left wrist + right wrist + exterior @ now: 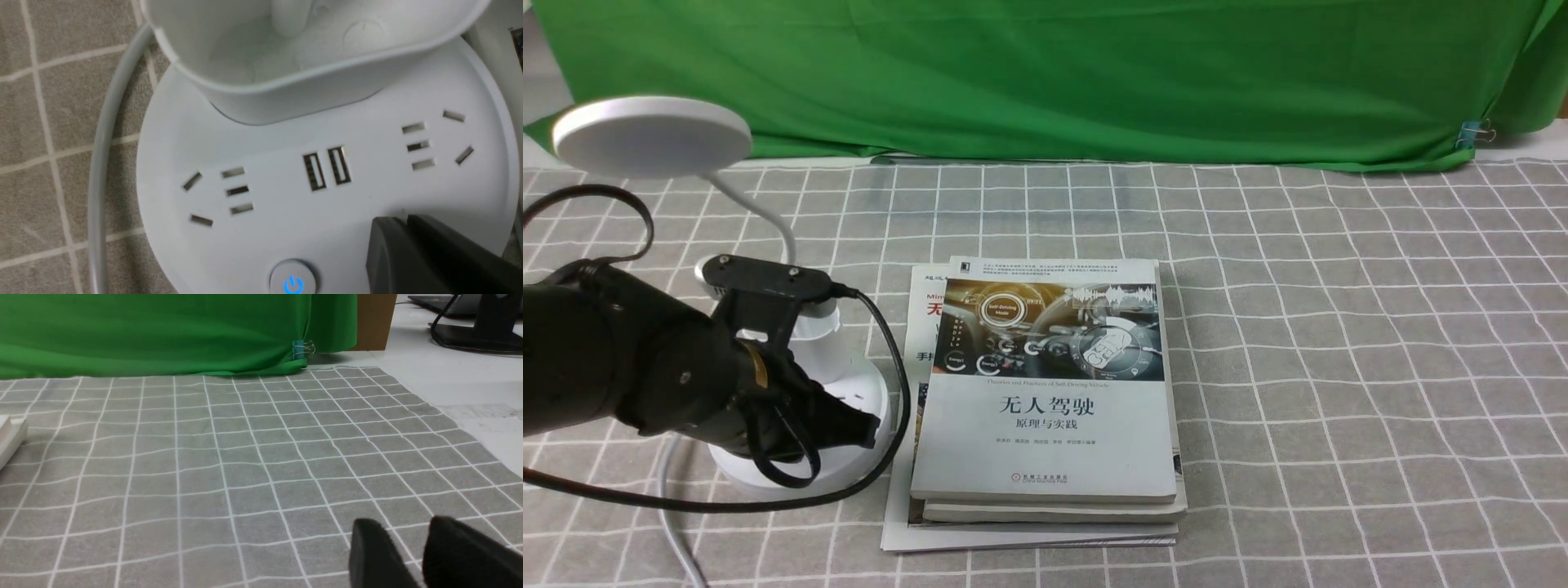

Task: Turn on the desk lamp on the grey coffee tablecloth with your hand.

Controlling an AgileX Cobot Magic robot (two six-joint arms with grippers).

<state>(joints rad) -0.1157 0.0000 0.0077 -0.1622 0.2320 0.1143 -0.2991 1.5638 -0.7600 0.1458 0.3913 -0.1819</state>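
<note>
We read "无人驾驶 原理与实践" on the top book (pixel 1045 392). The desk lamp (pixel 818 336) stands left on the grey coffee tablecloth (pixel 1339 327). The left hand (pixel 858 429), closed and empty, sits over its base beside the lit power button (pixel 293 281); the right hand (pixel 404 528) is slightly parted, empty.

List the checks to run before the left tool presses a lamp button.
1. Left tool over lamp base: ok.
2. Tool shut for poking: ok.
3. Tip on blue power button: not ok, it sits beside it.
4. Tip touching base: cannot tell.
5. Lamp head lit: no.
</note>
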